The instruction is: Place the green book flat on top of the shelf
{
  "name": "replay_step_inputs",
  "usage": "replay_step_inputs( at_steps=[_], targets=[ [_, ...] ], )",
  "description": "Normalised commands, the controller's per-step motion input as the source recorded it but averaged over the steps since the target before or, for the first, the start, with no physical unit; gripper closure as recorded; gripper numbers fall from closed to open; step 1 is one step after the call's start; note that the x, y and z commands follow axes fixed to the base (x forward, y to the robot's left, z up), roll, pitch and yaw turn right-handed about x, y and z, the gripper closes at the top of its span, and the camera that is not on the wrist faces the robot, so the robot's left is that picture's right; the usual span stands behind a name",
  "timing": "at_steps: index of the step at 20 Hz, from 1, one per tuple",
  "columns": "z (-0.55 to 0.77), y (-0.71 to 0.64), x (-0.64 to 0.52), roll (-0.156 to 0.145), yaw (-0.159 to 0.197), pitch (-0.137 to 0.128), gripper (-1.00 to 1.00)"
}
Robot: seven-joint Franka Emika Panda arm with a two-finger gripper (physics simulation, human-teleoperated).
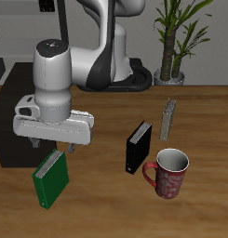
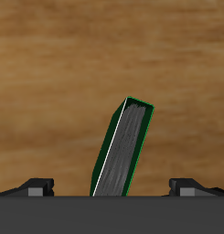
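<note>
The green book (image 1: 49, 178) with white page edges stands on its edge on the wooden table, near the front edge and leaning a little. It also shows in the wrist view (image 2: 122, 151). My gripper (image 1: 53, 146) hangs directly above the book's top edge. It is open, and its fingers (image 2: 36, 187) are spread wide to either side of the book without touching it. The shelf (image 1: 4, 130) is a dark boxy cabinet at the edge of the exterior view, just beside my gripper and partly hidden behind it.
A black book (image 1: 139, 147) stands mid-table. A red patterned mug (image 1: 168, 173) stands beside it, nearer the front edge. A thin grey upright object (image 1: 167, 118) stands farther back. A potted plant (image 1: 173, 42) is behind the table.
</note>
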Motion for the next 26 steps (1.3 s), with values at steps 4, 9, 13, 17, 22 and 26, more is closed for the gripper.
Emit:
replay_step_inputs(
  at_steps=[4, 9, 13, 17, 22, 26],
  targets=[
    [-0.20, -0.16, 0.04, -0.032, -0.050, 0.035, -1.00],
    [-0.29, -0.10, 0.07, -0.020, -0.039, 0.045, -1.00],
    [-0.33, -0.01, 0.09, -0.019, -0.045, 0.062, -1.00],
    [-0.20, 0.03, 0.07, -0.003, -0.023, 0.028, 1.00],
    [-0.12, 0.09, 0.01, 0.018, -0.011, 0.023, 1.00],
    [0.19, 0.07, -0.03, 0.020, 0.014, -0.023, 1.00]
  ],
)
